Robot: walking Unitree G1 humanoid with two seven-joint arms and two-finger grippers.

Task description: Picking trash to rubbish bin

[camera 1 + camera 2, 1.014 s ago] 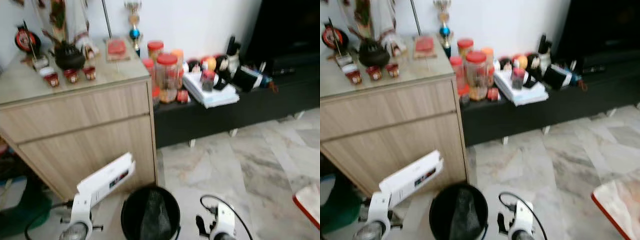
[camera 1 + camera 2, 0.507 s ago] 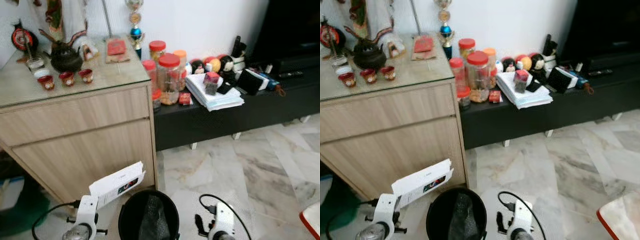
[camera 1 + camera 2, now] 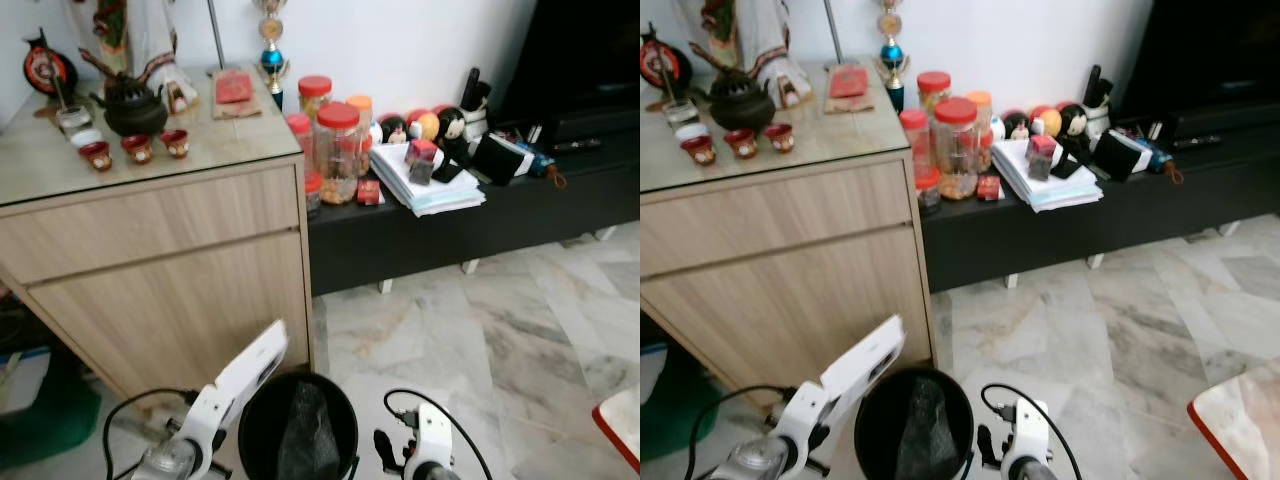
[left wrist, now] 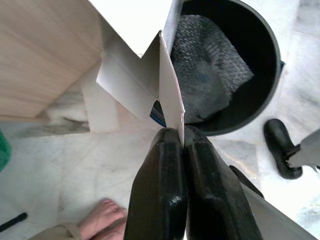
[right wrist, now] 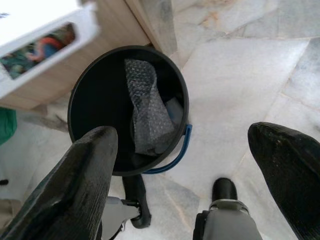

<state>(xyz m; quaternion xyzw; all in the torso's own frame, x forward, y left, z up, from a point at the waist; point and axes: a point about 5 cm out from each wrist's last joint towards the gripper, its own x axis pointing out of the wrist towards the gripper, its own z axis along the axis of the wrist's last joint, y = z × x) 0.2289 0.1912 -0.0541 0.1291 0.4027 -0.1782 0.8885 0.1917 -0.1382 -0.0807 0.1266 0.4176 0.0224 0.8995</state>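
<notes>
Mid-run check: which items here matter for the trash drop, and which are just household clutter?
Job:
left gripper, shut on the white carton
black bin
bubble wrap inside it

Clutter:
red-lidded jars
teapot
paper stack

White wall [image 3: 420, 40], grey marble floor [image 3: 480, 340], wooden cabinet [image 3: 160, 270], low black bench [image 3: 470, 230]

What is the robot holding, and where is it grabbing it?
The left gripper holds a white cardboard box, pinched by a thin flap at its end, beside the black bin. The right gripper is open and holds nothing.
</notes>
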